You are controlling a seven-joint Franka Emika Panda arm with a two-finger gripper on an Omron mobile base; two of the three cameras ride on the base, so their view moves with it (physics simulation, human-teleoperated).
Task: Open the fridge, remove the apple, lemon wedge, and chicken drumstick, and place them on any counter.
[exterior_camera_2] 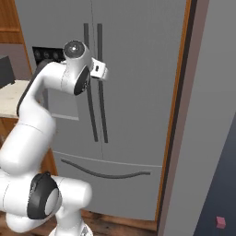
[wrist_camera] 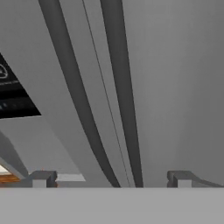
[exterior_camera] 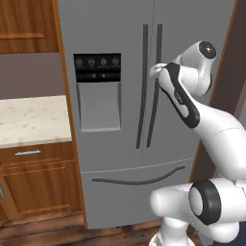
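Observation:
The tall grey fridge stands with both doors shut. Its two long dark handles run side by side down the middle. My gripper is open, its fingertips spread wide, and both handles rise between them a short way ahead. In the base views my hand sits at upper handle height, just in front of the doors. The apple, the lemon wedge and the chicken drumstick are hidden behind the shut doors. The cream speckled counter lies left of the fridge.
A black dispenser panel is set in the left door, and the bottom drawer has a curved handle. Brown cabinets stand under the counter. A grey wall panel rises close on the fridge's right. A dark microwave sits at far left.

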